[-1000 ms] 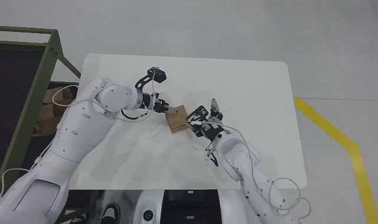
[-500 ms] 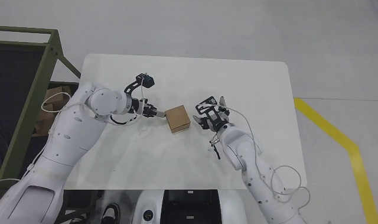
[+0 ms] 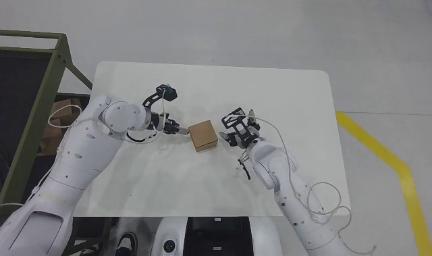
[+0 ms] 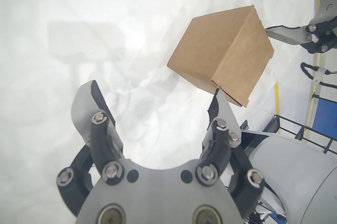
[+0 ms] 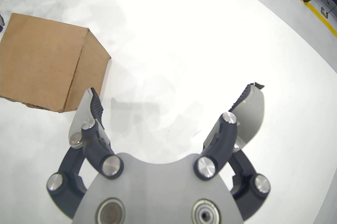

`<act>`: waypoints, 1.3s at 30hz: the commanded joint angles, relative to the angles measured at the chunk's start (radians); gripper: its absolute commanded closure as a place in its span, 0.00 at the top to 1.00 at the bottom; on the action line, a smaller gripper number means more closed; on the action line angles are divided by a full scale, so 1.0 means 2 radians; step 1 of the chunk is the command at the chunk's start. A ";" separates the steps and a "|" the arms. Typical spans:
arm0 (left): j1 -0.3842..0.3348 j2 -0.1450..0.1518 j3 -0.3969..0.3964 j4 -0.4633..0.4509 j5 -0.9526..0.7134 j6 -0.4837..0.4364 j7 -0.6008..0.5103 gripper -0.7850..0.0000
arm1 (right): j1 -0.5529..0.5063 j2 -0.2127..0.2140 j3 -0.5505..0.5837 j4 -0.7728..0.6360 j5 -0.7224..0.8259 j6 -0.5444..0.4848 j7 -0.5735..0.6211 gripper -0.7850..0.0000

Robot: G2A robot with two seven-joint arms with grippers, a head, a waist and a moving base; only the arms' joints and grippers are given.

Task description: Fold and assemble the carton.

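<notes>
A small brown carton (image 3: 202,136) stands closed as a cube near the middle of the white table (image 3: 283,94). In the left wrist view the carton (image 4: 222,52) sits just past my left gripper (image 4: 155,95), which is open with one fingertip close to a carton corner. My left gripper (image 3: 177,128) lies just left of the carton in the top view. My right gripper (image 3: 233,131) is just right of it. The right wrist view has the carton (image 5: 50,62) beside my open right gripper (image 5: 172,95), nothing between the fingers.
A green metal frame (image 3: 47,80) with cardboard pieces stands off the table's left side. A yellow floor line (image 3: 378,148) runs to the right of the table. Bare tabletop lies behind and in front of the carton.
Both grippers have drawn back from the carton. The left arm pulled away to the left, the right gripper shifted slightly right. The carton stays in place.
</notes>
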 commanded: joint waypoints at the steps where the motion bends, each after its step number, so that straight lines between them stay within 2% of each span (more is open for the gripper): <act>1: 0.002 0.001 -0.002 -0.003 0.001 0.000 0.001 0.93 | 0.001 0.000 0.001 0.001 0.003 -0.001 0.000 1.00; 10: 0.000 -0.001 0.008 -0.002 0.010 0.012 0.002 0.92 | 0.003 0.001 -0.009 0.003 -0.016 -0.017 -0.007 1.00; 25: -0.026 -0.009 0.033 0.010 0.012 0.026 0.005 0.94 | -0.010 0.006 -0.026 -0.017 -0.060 -0.046 -0.010 1.00; 32: -0.032 -0.010 0.034 0.015 0.010 0.027 0.006 0.95 | -0.035 0.011 -0.009 -0.036 -0.068 -0.036 -0.017 1.00; 36: -0.026 -0.007 0.019 0.007 0.004 0.021 0.009 0.92 | -0.062 0.016 0.012 -0.055 -0.065 -0.033 -0.036 1.00; 39: -0.017 -0.004 0.008 -0.006 -0.014 -0.004 0.004 0.93 | -0.078 0.022 0.024 -0.064 -0.054 -0.075 -0.082 1.00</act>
